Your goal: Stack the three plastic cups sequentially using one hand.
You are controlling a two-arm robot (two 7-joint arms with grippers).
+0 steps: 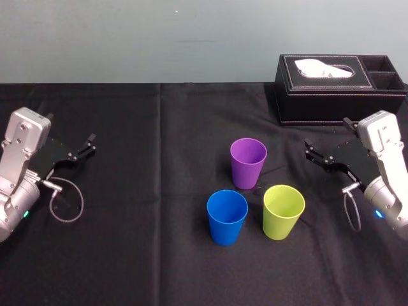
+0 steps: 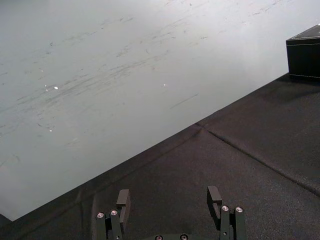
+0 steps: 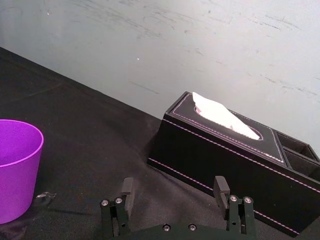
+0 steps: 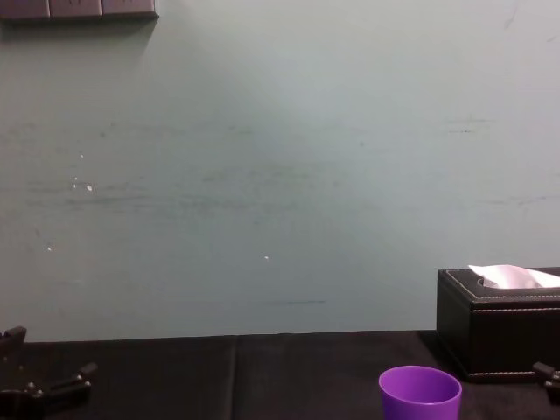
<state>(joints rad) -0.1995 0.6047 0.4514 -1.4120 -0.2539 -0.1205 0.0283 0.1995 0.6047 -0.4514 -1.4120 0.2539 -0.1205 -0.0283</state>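
Note:
Three plastic cups stand upright and apart on the black cloth: a purple cup [image 1: 248, 162] farthest back, a blue cup [image 1: 227, 216] at the front left and a yellow-green cup [image 1: 284, 211] at the front right. The purple cup [image 3: 14, 167] also appears in the right wrist view and in the chest view [image 4: 420, 395]. My right gripper [image 1: 313, 152] hovers open to the right of the cups, its fingers [image 3: 126, 191] wide apart and empty. My left gripper [image 1: 89, 144] is parked open at the far left, with nothing between its fingers [image 2: 123, 201].
A black tissue box [image 1: 338, 89] with a white tissue stands at the back right, close behind my right gripper. The black cloth [image 1: 140, 191] covers the table up to a pale wall. Bare cloth lies between the cups and my left arm.

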